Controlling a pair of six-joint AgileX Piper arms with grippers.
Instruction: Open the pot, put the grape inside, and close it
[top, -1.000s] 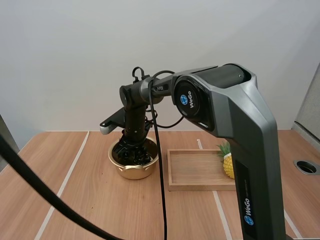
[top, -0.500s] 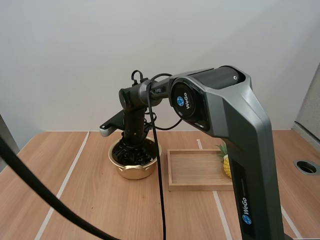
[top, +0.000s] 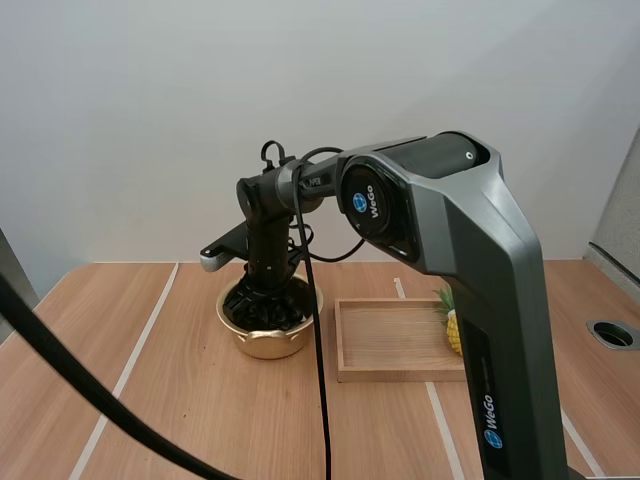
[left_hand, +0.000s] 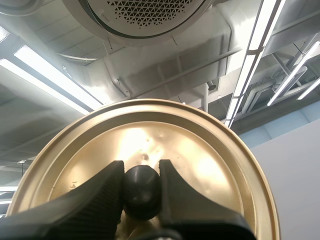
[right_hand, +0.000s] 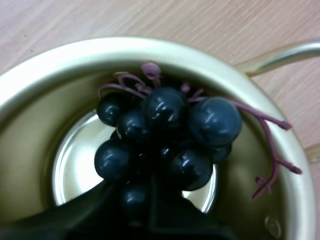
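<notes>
— Wooden table (top: 180, 400), gold pot (top: 262, 343) on it, lid off. Which step is this?

— The second, I'd say: grapes going in. The right gripper (top: 266, 298) reaches straight down into the pot, its fingers pinched on the grapes (right_hand: 165, 135).

— Are they resting on the bottom?

— Hard to tell. The bunch sits below the rim (right_hand: 100, 47), and shiny pot floor shows beneath it, so it may hang a little clear. Nothing else is in the pot.

— And the lid?

— The left gripper (left_hand: 141, 172) holds the lid (left_hand: 150, 145) by its black knob (left_hand: 141, 192), tips clamped on either side. How far that is from the pot, I can't say.

— What comes next, then?

— My guess: the right fingers part, and the arm lifts straight out of the pot without dragging the bunch back up. Only then can the lid come over and go down square on the rim.

— That tray (top: 400, 345)?

— Just beside the pot, on its right, holding a toy pineapple. The pineapple (top: 455, 325) stands in the end of the tray away from the pot.
</notes>
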